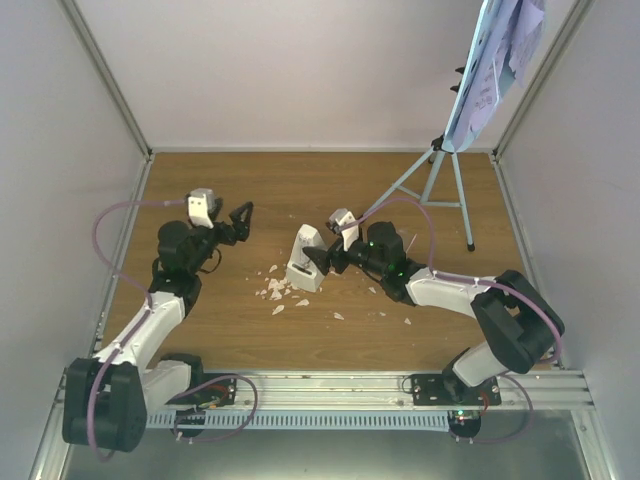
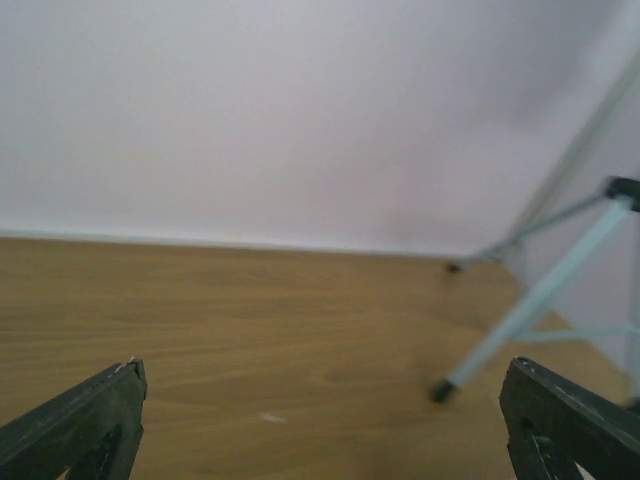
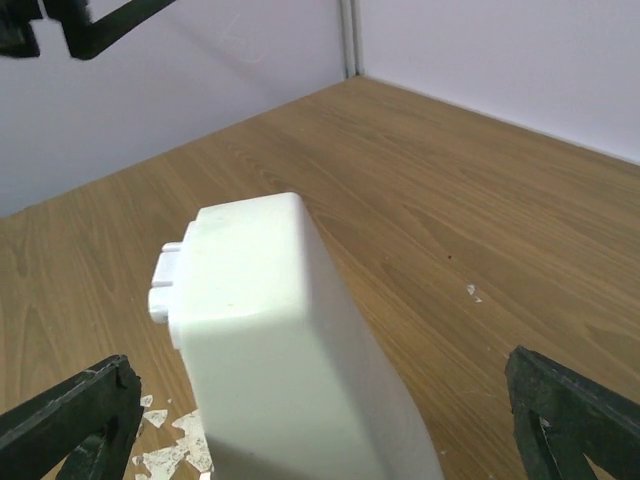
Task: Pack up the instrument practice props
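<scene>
Top view: right gripper [image 1: 318,258] wide open, empty; metronome [image 1: 303,260] at its fingertips, crumbs [image 1: 275,290] just beyond. Left gripper [image 1: 241,215] wide open, empty, well apart from metronome. Music stand [image 1: 440,175] and sheet music [image 1: 500,50] far behind right gripper, top cropped.

Left wrist: blurred stand legs ahead-right of fingers.

Right wrist: metronome between spread fingers, contact unclear, base cropped.

Judged step: grasping metronome; next needs square closure on tapered sides.

Looked like robotics lab test cell. Wood-grain bench [image 1: 300,190] boxed by plain white panels [image 1: 290,70] at 9, 12 and 3 o'clock; aluminium posts [image 1: 105,75] stood at far corners. Left arm [image 1: 150,320] and right arm [image 1: 460,292] were bolted to slotted metal rail [image 1: 330,385] at 6 o'clock, purple cables [image 1: 110,212] looped along both; camera boxes [image 1: 203,207] sat on wrists.
</scene>
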You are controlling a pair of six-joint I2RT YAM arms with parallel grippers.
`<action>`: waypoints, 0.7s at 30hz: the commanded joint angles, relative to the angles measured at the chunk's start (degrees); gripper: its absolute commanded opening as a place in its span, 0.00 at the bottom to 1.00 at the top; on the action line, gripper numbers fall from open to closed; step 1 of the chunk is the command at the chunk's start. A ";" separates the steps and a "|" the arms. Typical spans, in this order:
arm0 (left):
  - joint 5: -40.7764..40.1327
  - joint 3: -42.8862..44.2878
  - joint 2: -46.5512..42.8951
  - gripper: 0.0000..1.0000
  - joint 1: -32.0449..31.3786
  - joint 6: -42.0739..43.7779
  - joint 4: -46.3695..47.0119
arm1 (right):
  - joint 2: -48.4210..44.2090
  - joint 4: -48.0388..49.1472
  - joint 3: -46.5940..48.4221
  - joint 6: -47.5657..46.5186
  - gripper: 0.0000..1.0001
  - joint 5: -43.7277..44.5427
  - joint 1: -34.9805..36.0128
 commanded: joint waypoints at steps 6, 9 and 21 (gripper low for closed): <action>14.38 24.58 7.95 0.95 -14.04 -0.11 -34.47 | -0.47 1.26 0.48 -5.62 1.00 -4.88 -0.38; 20.49 33.80 13.92 0.92 -14.90 2.59 -43.56 | -0.22 0.59 1.00 -6.18 1.00 -4.47 -0.42; 24.42 37.61 23.83 0.73 -18.07 5.38 -44.07 | -0.05 1.77 -0.17 -7.31 1.00 -3.59 -0.47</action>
